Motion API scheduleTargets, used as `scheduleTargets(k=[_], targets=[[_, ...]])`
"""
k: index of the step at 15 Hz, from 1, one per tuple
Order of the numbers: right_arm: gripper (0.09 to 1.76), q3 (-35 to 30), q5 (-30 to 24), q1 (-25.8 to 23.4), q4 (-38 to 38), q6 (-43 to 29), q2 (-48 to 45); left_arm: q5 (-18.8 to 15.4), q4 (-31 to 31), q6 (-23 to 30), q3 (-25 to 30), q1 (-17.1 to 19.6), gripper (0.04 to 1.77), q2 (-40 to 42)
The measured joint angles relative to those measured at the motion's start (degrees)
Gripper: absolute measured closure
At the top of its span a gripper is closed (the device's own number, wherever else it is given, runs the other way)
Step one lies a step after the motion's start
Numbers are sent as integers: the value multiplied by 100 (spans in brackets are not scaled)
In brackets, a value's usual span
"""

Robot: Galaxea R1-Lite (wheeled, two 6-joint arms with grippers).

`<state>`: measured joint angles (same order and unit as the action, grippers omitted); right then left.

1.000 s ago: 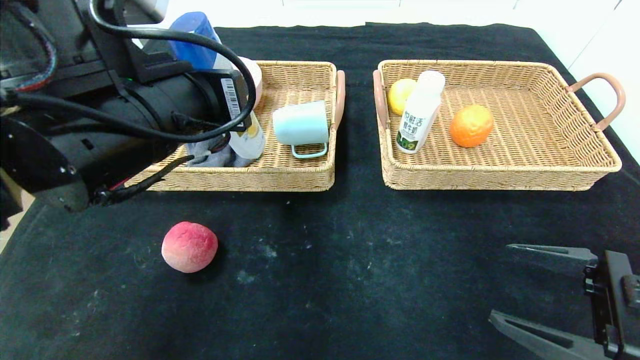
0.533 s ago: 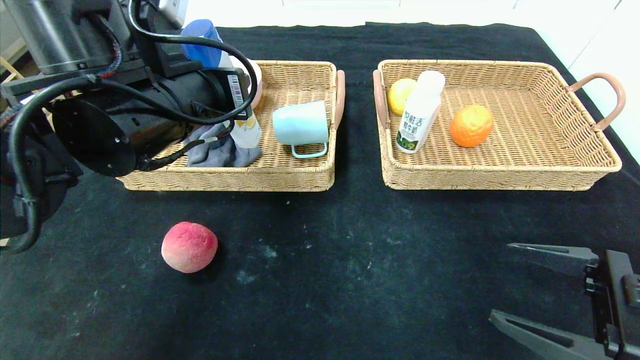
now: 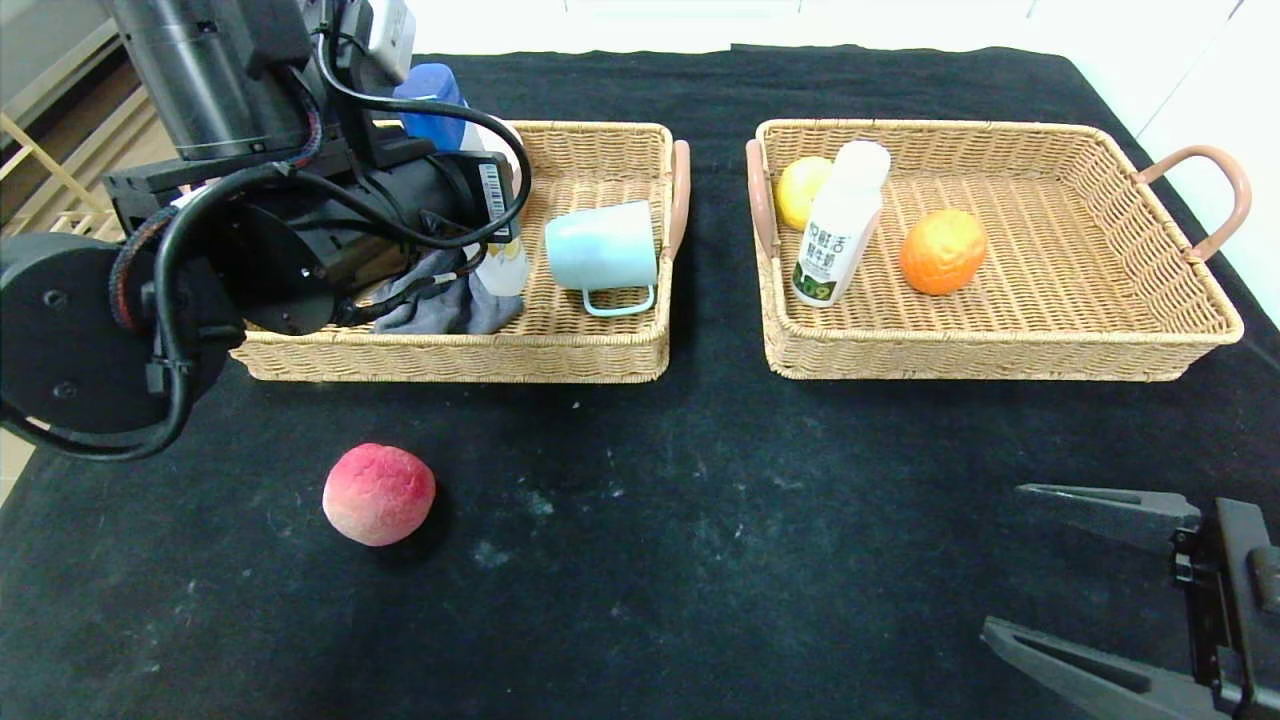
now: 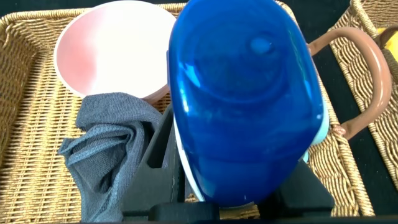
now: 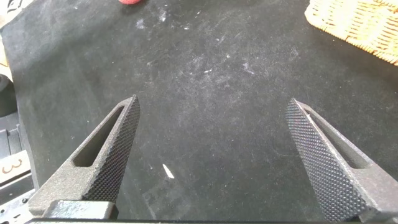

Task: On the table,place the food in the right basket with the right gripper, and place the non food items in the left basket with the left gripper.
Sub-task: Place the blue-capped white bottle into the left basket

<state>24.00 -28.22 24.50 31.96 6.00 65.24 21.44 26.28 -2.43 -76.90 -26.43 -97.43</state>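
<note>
Now the left gripper [image 4: 239, 186], clamped on the blue-capped bottle [image 4: 245, 93], has moved slightly to the right and toward the near side over the left basket [image 3: 560, 345]. Right gripper [image 3: 1085, 575] waits spread at the near-right corner; the peach [image 3: 379, 494] lies near-left, likely next.

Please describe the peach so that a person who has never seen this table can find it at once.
On the black table, look in front of the left basket, toward the robot. The peach lies alone on the cloth there, a round pink-red fruit and the only item outside both baskets.
</note>
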Motion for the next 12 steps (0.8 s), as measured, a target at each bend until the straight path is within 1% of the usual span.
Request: scheduleTargets(k=[11, 12], targets=[[14, 20, 2, 0, 9, -7, -65, 72, 63, 34, -138, 15, 116, -430], [14, 20, 2, -2, 9, 0, -67, 77, 61, 34, -138, 13, 114, -436]])
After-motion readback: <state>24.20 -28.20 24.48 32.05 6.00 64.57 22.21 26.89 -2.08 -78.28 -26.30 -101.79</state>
